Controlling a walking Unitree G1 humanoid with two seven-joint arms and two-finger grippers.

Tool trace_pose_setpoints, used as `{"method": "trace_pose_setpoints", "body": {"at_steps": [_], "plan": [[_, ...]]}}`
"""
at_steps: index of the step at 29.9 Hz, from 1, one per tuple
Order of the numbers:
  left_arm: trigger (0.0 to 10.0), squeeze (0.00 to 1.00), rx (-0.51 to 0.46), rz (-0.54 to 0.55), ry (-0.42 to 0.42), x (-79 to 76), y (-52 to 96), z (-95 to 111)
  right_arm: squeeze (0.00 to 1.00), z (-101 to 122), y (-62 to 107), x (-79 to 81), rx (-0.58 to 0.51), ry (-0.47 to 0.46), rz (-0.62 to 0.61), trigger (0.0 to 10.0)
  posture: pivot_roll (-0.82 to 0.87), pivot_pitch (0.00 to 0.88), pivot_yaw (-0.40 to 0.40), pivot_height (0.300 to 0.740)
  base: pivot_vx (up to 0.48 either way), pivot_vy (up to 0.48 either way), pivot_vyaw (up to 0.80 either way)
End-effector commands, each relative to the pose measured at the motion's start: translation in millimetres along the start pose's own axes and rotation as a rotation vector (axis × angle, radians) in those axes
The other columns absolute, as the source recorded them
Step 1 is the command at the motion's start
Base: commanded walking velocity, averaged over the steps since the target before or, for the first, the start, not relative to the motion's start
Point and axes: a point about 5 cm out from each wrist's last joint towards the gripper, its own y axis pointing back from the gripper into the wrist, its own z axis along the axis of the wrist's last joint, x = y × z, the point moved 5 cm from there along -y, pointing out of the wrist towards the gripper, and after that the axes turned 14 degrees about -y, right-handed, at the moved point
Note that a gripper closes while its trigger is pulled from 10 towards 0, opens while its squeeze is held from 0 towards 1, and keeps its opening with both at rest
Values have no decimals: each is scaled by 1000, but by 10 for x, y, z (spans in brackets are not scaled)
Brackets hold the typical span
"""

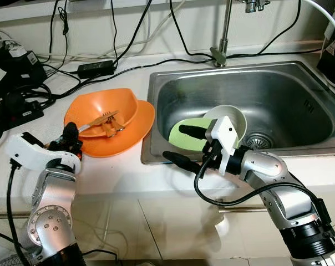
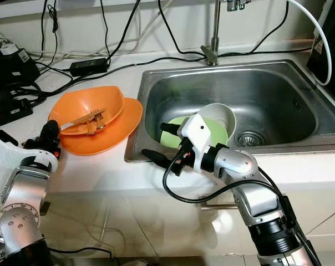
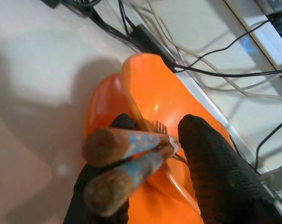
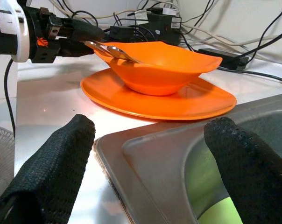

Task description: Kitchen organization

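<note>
An orange bowl (image 1: 122,105) rests on an orange plate (image 1: 138,128) on the white counter, left of the sink. A fork and a spoon (image 1: 103,119) lie in the bowl, their worn handles (image 3: 127,149) sticking out over its left rim. My left gripper (image 1: 71,134) is shut on those handles at the rim. My right gripper (image 1: 176,143) stands open across the sink's front left corner, one finger above a green plate (image 1: 184,139) in the sink, the other over the counter edge. A pale bowl (image 1: 234,119) leans beside the green plate.
The steel sink (image 1: 156,83) has a drain (image 1: 260,140) at its right and a tap (image 1: 223,39) behind it. Black cables, a power adapter (image 1: 95,68) and a power strip (image 1: 15,113) crowd the counter's back and left.
</note>
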Motion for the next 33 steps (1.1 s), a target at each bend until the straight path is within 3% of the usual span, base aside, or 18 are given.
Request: {"method": "trace_pose_setpoints", "body": {"at_steps": [1, 22, 27, 33], "plan": [[0, 0, 73, 30, 98, 0, 40, -253, 0, -19, -23, 74, 13, 9, 28, 10000, 11, 11, 158, 740, 0, 0, 0], [0, 0, 43, 24, 111, 8, 21, -115, 0, -49, -35, 78, 16, 7, 24, 10000, 14, 8, 163, 740, 0, 0, 0], [0, 0, -7, 4, 73, -34, 14, -6, 0, -51, -38, 73, 15, 7, 21, 10000, 15, 6, 164, 740, 0, 0, 0], [0, 0, -116, -58, 22, -213, 43, 297, 0, -44, -36, 56, 11, 6, 15, 10000, 17, 5, 161, 740, 0, 0, 0]]}}
